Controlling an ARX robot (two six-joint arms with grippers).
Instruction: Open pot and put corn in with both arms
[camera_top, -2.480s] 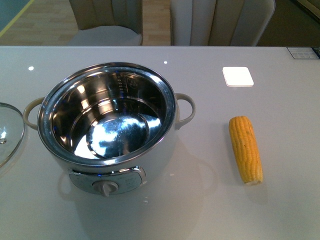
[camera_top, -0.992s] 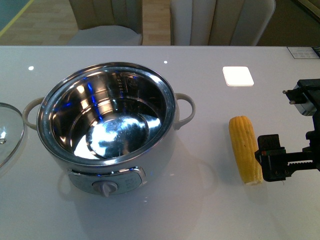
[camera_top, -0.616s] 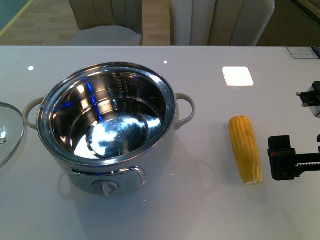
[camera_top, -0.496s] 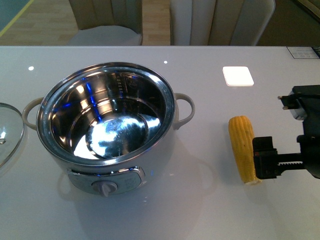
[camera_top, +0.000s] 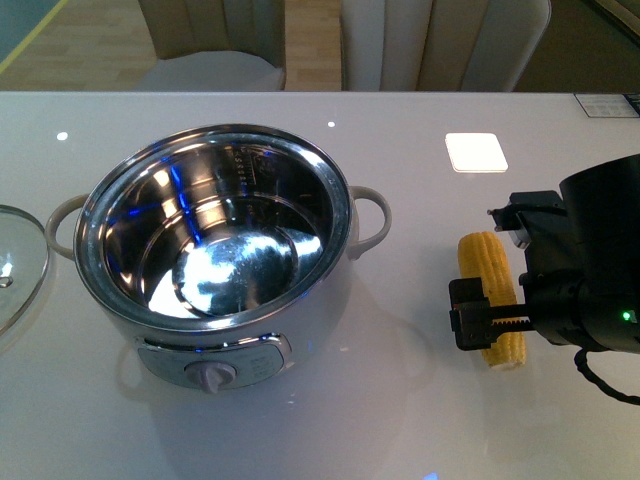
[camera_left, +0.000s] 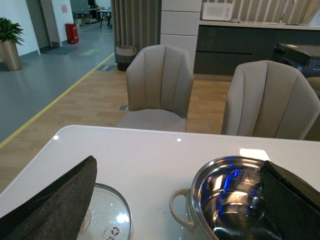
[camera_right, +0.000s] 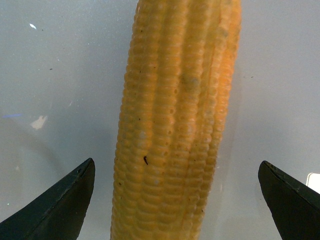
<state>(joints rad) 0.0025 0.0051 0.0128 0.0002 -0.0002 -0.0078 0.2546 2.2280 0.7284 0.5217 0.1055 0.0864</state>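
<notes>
So, your first half looks done: the pot stands open, and its glass lid lies on the table just left of the pot. The corn isn't in yet; it lies flat, well to the right of the pot. Your right gripper is spread wide and straddles the cob, with clear gaps on both sides, so it touches and holds nothing. Your left gripper is open and empty too, on the pot's left side. Left to do, by my reckoning: grasp the cob, carry it over, release it into the bowl.
</notes>
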